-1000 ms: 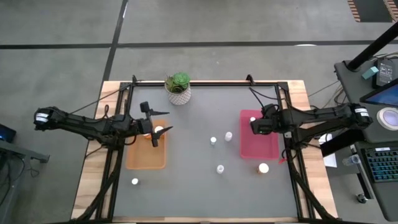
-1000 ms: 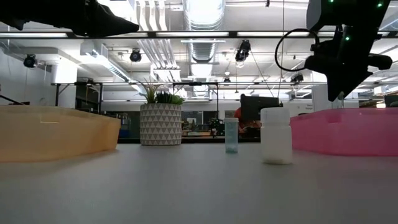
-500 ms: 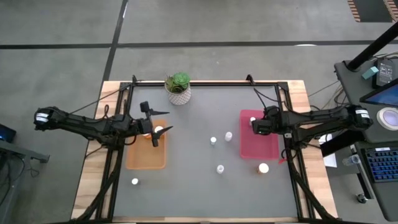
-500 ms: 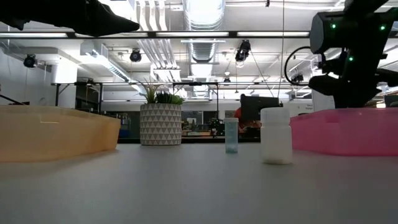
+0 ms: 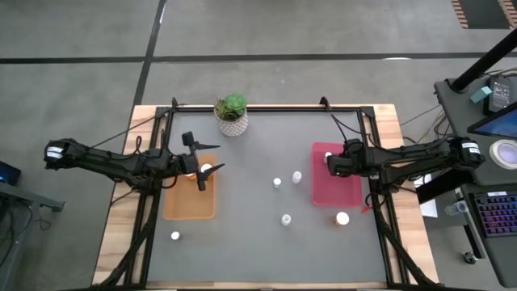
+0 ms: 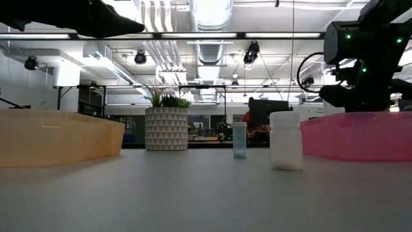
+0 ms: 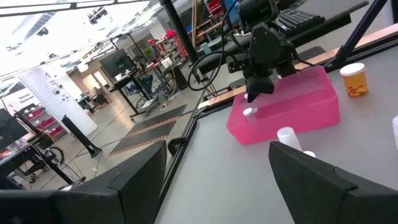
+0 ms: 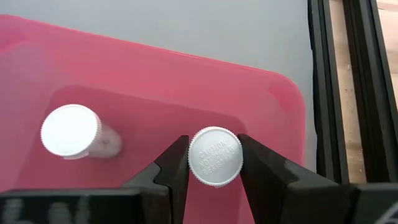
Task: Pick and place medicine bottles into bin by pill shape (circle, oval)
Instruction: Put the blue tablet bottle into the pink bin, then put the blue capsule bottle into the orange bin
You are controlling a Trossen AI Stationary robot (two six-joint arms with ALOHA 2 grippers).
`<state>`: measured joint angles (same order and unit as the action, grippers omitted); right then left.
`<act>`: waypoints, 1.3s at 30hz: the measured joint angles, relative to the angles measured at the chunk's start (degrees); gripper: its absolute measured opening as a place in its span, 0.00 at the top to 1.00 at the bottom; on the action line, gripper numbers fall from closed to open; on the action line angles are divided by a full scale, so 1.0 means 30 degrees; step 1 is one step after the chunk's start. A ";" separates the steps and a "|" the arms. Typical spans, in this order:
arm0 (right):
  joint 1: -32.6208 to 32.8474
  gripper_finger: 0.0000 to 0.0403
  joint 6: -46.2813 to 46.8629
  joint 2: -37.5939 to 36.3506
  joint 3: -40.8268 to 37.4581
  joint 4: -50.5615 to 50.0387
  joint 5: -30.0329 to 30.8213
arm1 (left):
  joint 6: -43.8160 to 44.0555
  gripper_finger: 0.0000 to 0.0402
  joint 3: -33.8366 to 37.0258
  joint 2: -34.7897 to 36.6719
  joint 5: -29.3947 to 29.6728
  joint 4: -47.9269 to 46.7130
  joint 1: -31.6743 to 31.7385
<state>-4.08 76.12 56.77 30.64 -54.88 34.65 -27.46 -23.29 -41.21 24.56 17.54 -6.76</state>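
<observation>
My right gripper point(image 5: 333, 162) is over the pink bin point(image 5: 347, 194), shut on a white-capped medicine bottle point(image 8: 215, 157); its tips are below the bin's rim in the low view point(image 6: 360, 106). Another white-capped bottle point(image 8: 70, 130) stands in that bin. My left gripper point(image 5: 199, 168) is open and empty above the orange bin point(image 5: 190, 202), beside a white-capped bottle point(image 5: 208, 170) in it. On the table stand three whitish bottles point(image 5: 277, 183) point(image 5: 296, 176) point(image 5: 286, 219), an orange one point(image 5: 342, 218) and one at the near left point(image 5: 175, 236). My right gripper pinches the bottle between its two fingers at the cap's rim point(image 8: 191, 157), one finger on each side. The fingers point down from above into the pink bin. The bottle is upright, cap up. Whether its base rests on the bin's floor does not show.
A potted green plant point(image 5: 233, 115) stands at the table's far edge. Black frame rails point(image 5: 380, 226) run along the table's left and right sides. A whitish bottle point(image 6: 286, 140) and a slim clear one point(image 6: 239, 140) stand between the bins in the low view.
My right gripper has gone down with the bottle, from above the pink bin's rim to inside the bin, and a little toward the table's right edge.
</observation>
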 joint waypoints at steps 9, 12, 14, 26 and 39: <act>0.0000 0.71 0.0000 0.0000 -0.0072 0.0141 0.0003 | -0.0007 0.33 0.0000 0.0000 0.0000 0.0006 0.0000; 0.0000 0.70 0.0151 0.0000 -0.0218 0.0284 0.0003 | -0.0007 0.33 0.0000 0.0000 0.0000 0.0000 0.0000; 0.0000 0.69 0.0175 0.0000 -0.0317 0.0431 -0.0005 | -0.0007 0.33 0.0000 0.0000 0.0000 0.0000 0.0000; 0.0000 0.52 0.0117 0.0000 -0.0129 0.0174 -0.0027 | -0.0007 0.33 0.0000 0.0000 0.0000 0.0000 0.0000; 0.0289 0.54 -0.2159 0.0000 0.3156 -0.1594 0.0110 | 0.0032 0.33 0.0000 0.0000 -0.0005 0.0007 0.0000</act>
<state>-3.21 69.64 56.77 40.11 -59.66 34.98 -27.37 -23.29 -41.21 24.54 17.56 -6.76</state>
